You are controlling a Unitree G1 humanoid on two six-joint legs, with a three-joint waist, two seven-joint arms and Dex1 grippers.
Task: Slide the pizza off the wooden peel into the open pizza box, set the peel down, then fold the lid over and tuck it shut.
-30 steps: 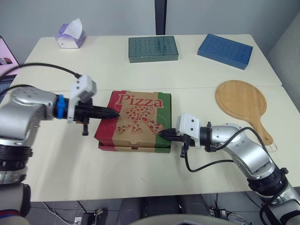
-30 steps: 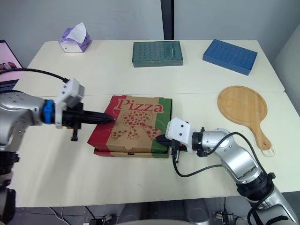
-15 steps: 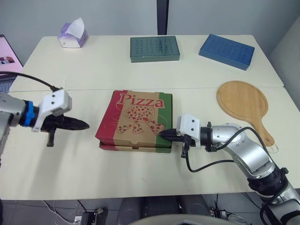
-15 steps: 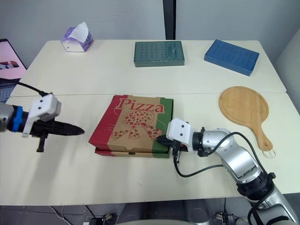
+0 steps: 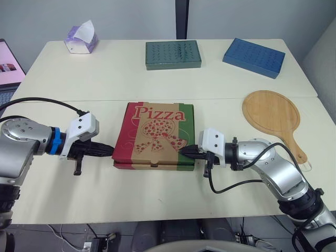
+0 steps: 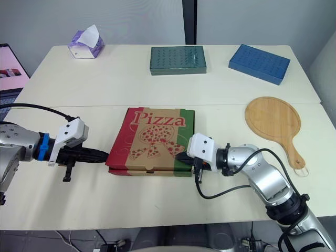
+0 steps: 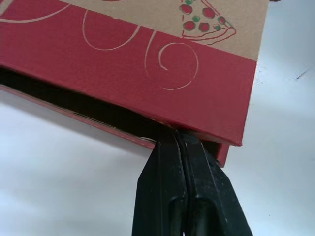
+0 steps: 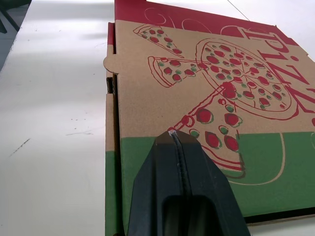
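Right gripper (image 5: 184,150) is low at the near-right side of the pizza box (image 5: 154,137). Its jaws are pressed together, and in the right wrist view their tips reach just past the lid's green band, to the edge of a printed pizza slice. Whether they touch the cardboard, cannot tell.

Left gripper (image 5: 110,152) is at the box's left side, a little above the surface (image 5: 105,84). Its jaws are also pressed together, pinching nothing. In the left wrist view the tips poke into the dark gap under the lid's red edge, at the near-left corner.

Pizza box lies between the two grippers, near the middle of the surface. The lid is down and about flat, "Pizza" print facing up, with a rounded tab (image 8: 110,62) showing at the front edge. A thin gap shows along the left side between lid and base.

Wooden peel (image 5: 273,115) lies flat to the right of the box, well apart from it, handle pointing toward the near edge.

Farther back are a green box (image 5: 172,54) at centre, a blue box (image 5: 253,57) to the right and a tissue box (image 5: 80,41) at far left.
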